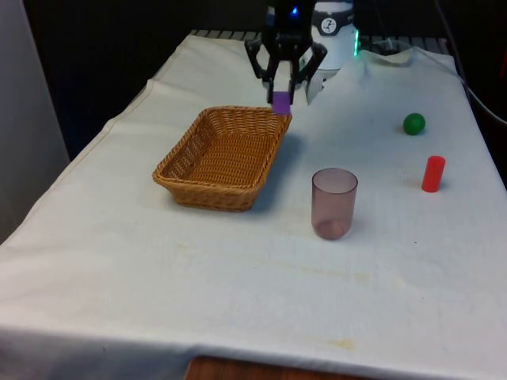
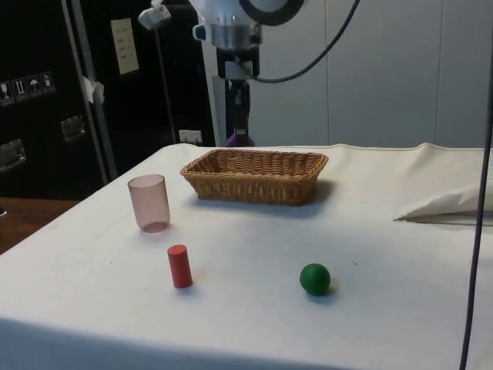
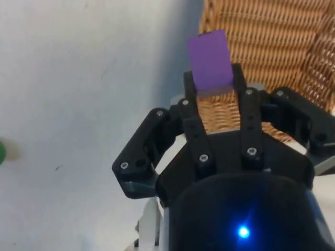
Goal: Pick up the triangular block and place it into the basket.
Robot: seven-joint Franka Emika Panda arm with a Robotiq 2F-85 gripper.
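Pincer (image 1: 283, 98) clamped on the purple block (image 1: 281, 101) — held aloft just above the far corner of the wicker basket (image 1: 190, 184), at its rim on the front view's right. In the wrist view the block (image 3: 210, 63) sits between both fingers (image 3: 191, 90), overlapping the basket's edge (image 3: 272, 36). Elsewhere on the surface (image 1: 238, 301) — a translucent cup (image 1: 333, 203), red cylinder (image 1: 432, 173), green ball (image 1: 413, 123).

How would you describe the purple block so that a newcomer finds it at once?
Start at the wicker basket mid-table. Above its far corner hangs the black gripper, and the purple block sits clamped between its fingers. It is the only purple thing and the only one off the cloth.
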